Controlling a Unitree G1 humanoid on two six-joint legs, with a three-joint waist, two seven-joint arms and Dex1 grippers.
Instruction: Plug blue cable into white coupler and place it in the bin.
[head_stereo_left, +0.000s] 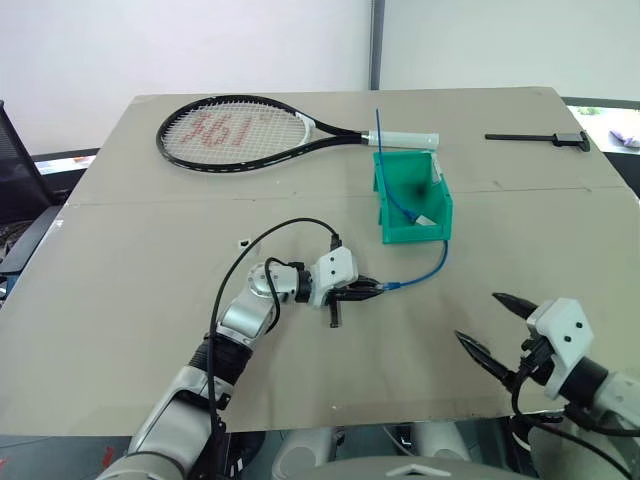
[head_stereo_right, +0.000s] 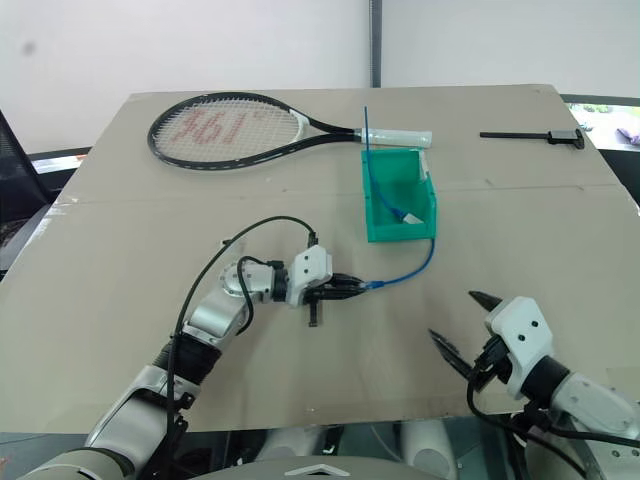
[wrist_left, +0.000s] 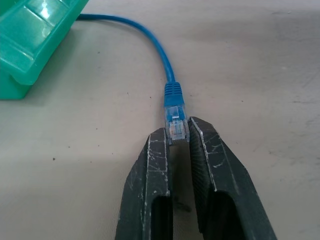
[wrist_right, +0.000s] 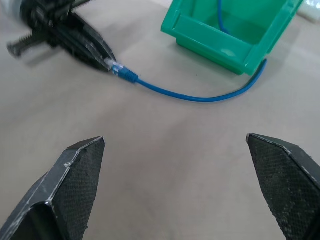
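Left hand (head_stereo_left: 368, 289) clamped on blue cable (head_stereo_left: 432, 268) plug; right hand (head_stereo_right: 463, 330) wide, empty. Mid-step: securing plug. Next: locating white coupler, unseen, for right hand.

The black-framed tennis racket (head_stereo_left: 240, 132) with white strings bears a red stencilled mark on the strings; its characters cannot be read for certain.

Head stereo pair high above table (head_stereo_left: 120, 300); both wrist cameras low, close, sharing blue cable (wrist_right: 200, 97).
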